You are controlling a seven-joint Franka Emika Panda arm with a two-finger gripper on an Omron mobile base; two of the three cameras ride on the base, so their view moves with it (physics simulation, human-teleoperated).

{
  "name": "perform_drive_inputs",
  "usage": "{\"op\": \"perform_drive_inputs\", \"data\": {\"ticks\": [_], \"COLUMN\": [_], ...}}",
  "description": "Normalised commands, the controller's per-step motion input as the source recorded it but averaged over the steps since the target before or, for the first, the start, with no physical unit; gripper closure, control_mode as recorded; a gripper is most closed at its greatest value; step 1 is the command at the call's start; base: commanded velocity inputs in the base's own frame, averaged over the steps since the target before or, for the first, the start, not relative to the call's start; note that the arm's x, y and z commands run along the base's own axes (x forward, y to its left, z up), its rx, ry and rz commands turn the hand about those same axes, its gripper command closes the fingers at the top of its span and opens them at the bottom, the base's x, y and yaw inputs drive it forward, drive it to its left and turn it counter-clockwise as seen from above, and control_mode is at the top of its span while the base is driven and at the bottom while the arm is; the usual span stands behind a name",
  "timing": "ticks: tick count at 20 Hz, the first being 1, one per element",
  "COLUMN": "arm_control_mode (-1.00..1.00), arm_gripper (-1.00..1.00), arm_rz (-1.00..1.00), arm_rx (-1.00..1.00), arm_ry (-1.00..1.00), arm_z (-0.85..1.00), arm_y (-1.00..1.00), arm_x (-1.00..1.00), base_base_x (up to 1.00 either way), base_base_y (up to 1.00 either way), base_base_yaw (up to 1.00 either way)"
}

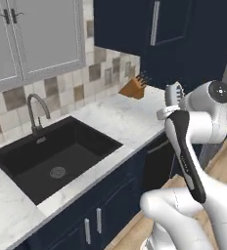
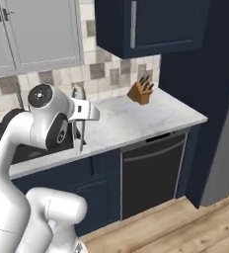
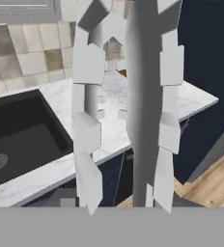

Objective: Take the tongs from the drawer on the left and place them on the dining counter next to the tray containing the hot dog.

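The hand [image 2: 78, 116] is closed on the tongs [image 3: 143, 111], holding them up in the air above the marble worktop [image 1: 120, 119] just beside the black sink [image 1: 52, 156], whose basin has nothing in it but the drain. A knife block [image 2: 141, 90] with dark-handled knives stands at the back of the worktop.

One black sink [image 1: 52, 156] sits at the left of the left base view, with one curved faucet [image 1: 36, 113] behind it. One wooden knife block [image 2: 140, 91] stands at the upper middle of the right base view. One dishwasher front [image 2: 153, 170] is at centre right. One pair of grey tongs [image 3: 133, 106] runs down the middle of the hand view. Two silver handles [image 1: 92, 225] are on the lower cabinet doors.
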Motion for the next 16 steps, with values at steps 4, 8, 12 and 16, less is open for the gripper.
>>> {"op": "perform_drive_inputs", "data": {"ticks": [4,8,12,16], "arm_control_mode": [1.00,1.00,1.00,1.00], "arm_gripper": [1.00,1.00,1.00,1.00], "arm_rz": [0.00,0.00,0.00,0.00], "arm_rx": [0.00,0.00,0.00,0.00], "arm_ry": [0.00,0.00,0.00,0.00], "arm_z": [0.00,0.00,0.00,0.00], "arm_y": [0.00,0.00,0.00,0.00], "arm_x": [0.00,0.00,0.00,0.00], "base_base_x": [0.00,0.00,0.00,0.00], "base_base_y": [-0.59,-0.63,-0.69,-0.70], "base_base_yaw": [-0.58,-0.58,-0.57,-0.56]}}
